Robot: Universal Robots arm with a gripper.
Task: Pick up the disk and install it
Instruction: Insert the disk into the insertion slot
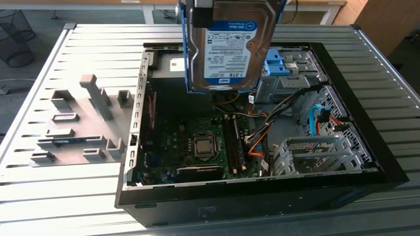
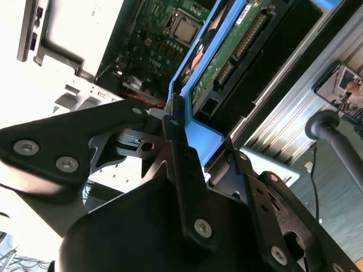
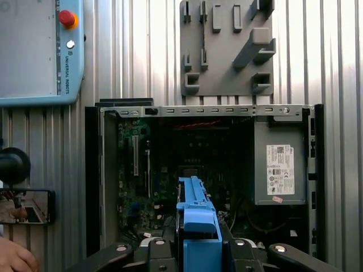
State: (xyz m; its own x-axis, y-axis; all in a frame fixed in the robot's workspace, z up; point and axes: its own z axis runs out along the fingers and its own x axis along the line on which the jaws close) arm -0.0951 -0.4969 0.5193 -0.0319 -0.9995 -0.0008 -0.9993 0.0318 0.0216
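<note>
One disk [image 1: 229, 44] is hanging upright in the exterior view, label facing the camera, above the open interior of the computer case [image 1: 262, 201]. The case is lying on its side on the slatted metal table [image 1: 66, 196]. A grey fixture plate [image 1: 78, 128] is sitting beside it toward the exterior view's left. A bare blue bracket [image 1: 276, 61] is peeking out past the disk's edge toward the exterior view's right.

In the second wrist view the gripper [image 2: 201, 139] is clamping the disk by its blue carrier frame. Its black fingers [image 2: 176, 147] are pressing on opposite sides of that frame. The computer's green motherboard is showing beyond the frame.

In the first wrist view the disk is appearing edge-on as a blue strip between the fingers, hovering over the case interior. A grey power supply [image 3: 281, 170] is sitting in one corner of the case. A person's hand [image 3: 14, 258] is resting outside the case, near a phone [image 3: 25, 207].
</note>
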